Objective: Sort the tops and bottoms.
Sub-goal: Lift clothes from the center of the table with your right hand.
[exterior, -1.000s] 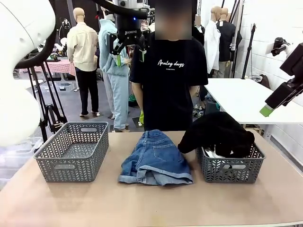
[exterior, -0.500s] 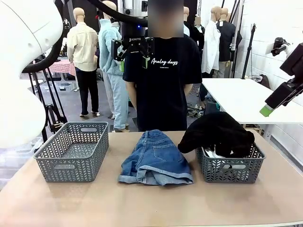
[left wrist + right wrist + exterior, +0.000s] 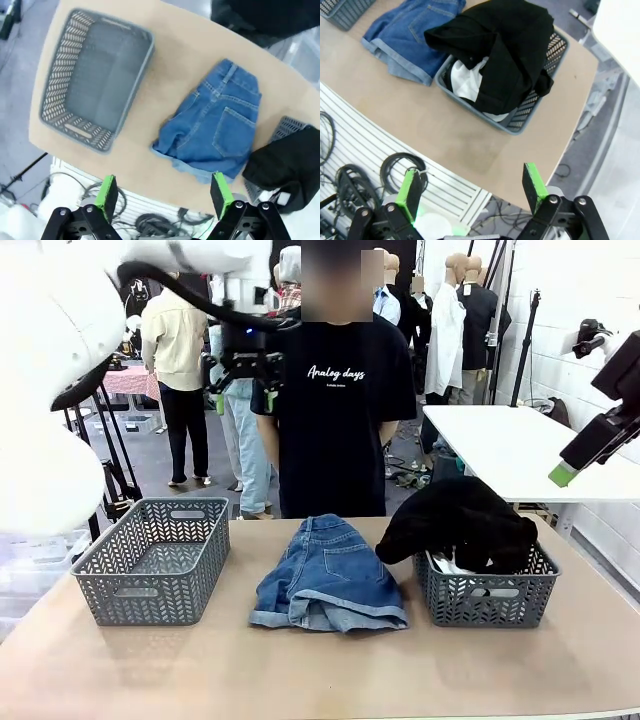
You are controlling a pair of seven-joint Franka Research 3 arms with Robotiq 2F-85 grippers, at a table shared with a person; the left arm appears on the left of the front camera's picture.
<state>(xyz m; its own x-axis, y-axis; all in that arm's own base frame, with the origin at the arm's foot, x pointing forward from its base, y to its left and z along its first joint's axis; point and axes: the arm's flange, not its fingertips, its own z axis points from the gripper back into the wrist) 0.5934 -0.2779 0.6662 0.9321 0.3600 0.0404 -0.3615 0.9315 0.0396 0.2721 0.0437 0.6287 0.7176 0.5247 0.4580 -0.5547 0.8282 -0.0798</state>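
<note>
The bottoms, a pair of blue denim shorts, lie flat on the table's middle. A black top is heaped over the right grey basket, on top of something white. The left grey basket holds nothing. My left gripper hangs open high above the left-centre of the table, looking down on shorts and basket. My right gripper is open, high off the table's right end; one green-tipped finger shows.
A person in a black printed T-shirt stands at the far edge, behind the shorts, arms down. A white table stands behind on the right. Bare tabletop stretches along the near edge. Cables lie on the floor under that edge.
My left gripper has swung to the left and a little lower across the person's chest. The person has stepped slightly left. The right arm and the clothes have not moved.
</note>
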